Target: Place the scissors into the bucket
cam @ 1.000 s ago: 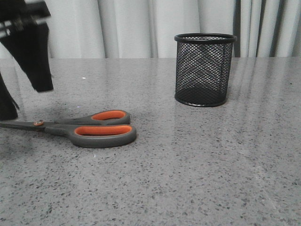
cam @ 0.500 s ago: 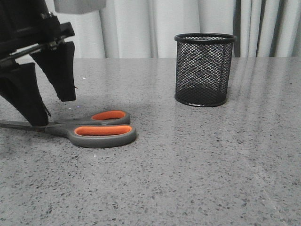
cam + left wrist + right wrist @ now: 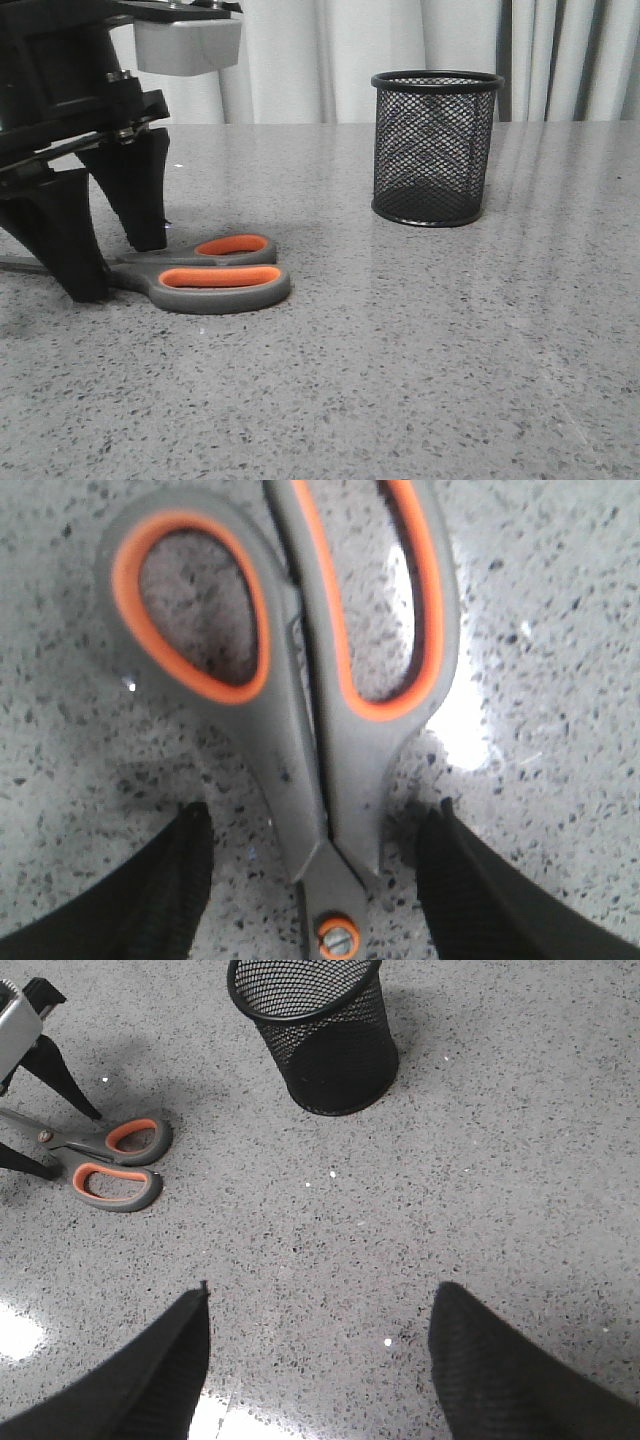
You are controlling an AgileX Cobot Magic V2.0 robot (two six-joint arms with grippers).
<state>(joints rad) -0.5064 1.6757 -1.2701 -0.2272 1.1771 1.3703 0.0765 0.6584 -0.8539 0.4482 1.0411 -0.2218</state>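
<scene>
We see the scissors (image 3: 205,275), grey handles lined orange with a copper screw, lying flat between our left gripper's (image 3: 110,262) spread jaws, untouched.

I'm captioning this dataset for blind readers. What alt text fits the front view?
The left gripper, jaws open, straddles the scissors lying flat on a speckled grey table, one jaw either side near the pivot, not yet closed on them. A black mesh bucket stands upright further back to the right, with pale curtains behind.
</scene>
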